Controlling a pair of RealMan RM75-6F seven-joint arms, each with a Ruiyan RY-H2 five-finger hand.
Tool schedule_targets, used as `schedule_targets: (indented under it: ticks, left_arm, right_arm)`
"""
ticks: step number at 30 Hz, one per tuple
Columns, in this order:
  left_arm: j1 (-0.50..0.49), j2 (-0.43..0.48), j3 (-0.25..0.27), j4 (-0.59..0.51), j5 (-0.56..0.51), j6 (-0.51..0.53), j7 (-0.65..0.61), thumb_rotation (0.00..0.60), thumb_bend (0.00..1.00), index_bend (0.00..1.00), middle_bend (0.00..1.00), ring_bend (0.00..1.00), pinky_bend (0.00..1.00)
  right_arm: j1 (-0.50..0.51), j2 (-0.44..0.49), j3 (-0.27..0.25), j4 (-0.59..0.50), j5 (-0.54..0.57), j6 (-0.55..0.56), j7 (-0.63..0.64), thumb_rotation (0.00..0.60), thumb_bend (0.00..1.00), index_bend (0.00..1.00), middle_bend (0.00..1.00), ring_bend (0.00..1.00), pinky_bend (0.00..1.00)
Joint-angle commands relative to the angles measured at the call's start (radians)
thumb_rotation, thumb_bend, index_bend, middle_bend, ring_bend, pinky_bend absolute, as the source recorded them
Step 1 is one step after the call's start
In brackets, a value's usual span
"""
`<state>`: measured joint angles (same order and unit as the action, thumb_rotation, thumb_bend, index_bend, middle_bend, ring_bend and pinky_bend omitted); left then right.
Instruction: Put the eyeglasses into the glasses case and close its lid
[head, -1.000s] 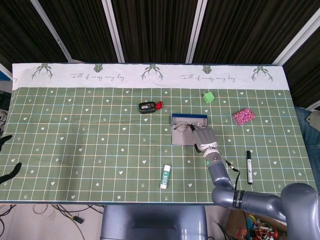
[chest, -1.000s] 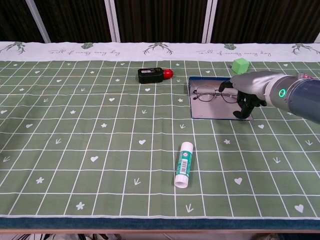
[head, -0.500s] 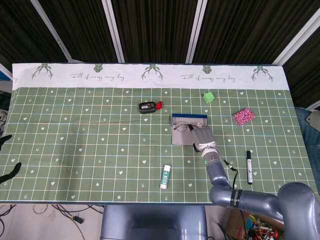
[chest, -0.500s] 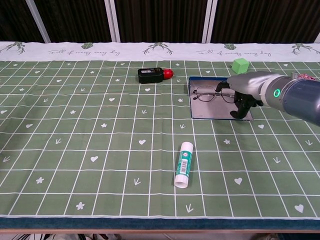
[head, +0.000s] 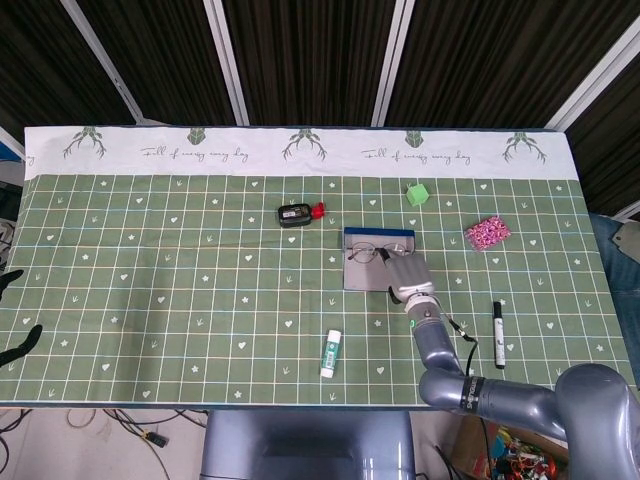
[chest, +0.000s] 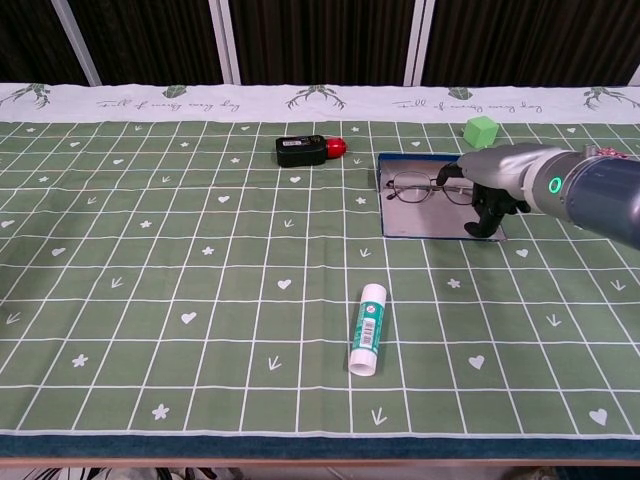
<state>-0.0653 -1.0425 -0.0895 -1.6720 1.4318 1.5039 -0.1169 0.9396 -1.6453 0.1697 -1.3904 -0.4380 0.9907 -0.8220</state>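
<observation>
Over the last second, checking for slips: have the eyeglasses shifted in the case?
No. The eyeglasses sit at the same spot against the case, with the right hand at their right end.

Even, bright light falls from overhead across the green tablecloth (head: 200, 280), so shadows are short and soft, just a thin dark edge beside the glue stick (chest: 367, 328) and under the right hand (chest: 490, 180). The dark panels behind the table stay dim, and the hand's grey shell carries a faint sheen with a small green indicator glowing on the wrist. Both views are sharp with no motion blur, though the head view bows the table's far edge slightly.
</observation>
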Motion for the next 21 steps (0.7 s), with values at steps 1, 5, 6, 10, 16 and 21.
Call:
schedule_targets:
  ticks: [1,5,6,10,16,21]
  left_arm:
    - [0.0,0.0,0.0,0.0,0.0,0.0,0.0,0.6,0.27,0.15,0.0,0.0,0.0]
    - [0.0,0.001,0.0,0.0,0.0,0.001,-0.002,0.6,0.27,0.15,0.0,0.0,0.0]
    - [0.0,0.001,0.0,0.0,0.0,0.001,-0.002,0.6,0.27,0.15,0.0,0.0,0.0]
    - [0.0,0.0,0.001,0.001,0.002,-0.001,-0.001,0.6,0.27,0.15,0.0,0.0,0.0]
    - [0.0,0.0,0.0,0.001,0.001,0.0,-0.001,0.6,0.27,0.15,0.0,0.0,0.0]
    - [0.001,0.0,0.0,0.001,0.002,0.001,-0.001,0.6,0.27,0.15,0.0,0.0,0.0]
  right_arm:
    - [0.002,-0.003,0.0,0.007,0.006,-0.003,-0.003,0.6,0.51,0.13,0.77,0.79,0.73]
    - [0.008,-0.009,0.005,0.025,0.026,-0.016,-0.006,0.6,0.51,0.13,0.77,0.79,0.73]
    - [0.009,-0.01,0.006,0.029,0.029,-0.018,-0.007,0.6,0.51,0.13,0.77,0.79,0.73]
    - [0.015,-0.014,0.018,0.042,0.04,-0.024,-0.003,0.6,0.51,0.13,0.77,0.79,0.73]
    - [0.022,-0.015,0.025,0.061,0.063,-0.042,-0.004,0.6,0.51,0.12,0.77,0.8,0.73]
    - [0.031,-0.021,0.03,0.076,0.076,-0.049,-0.007,0.6,0.51,0.12,0.77,0.8,0.73]
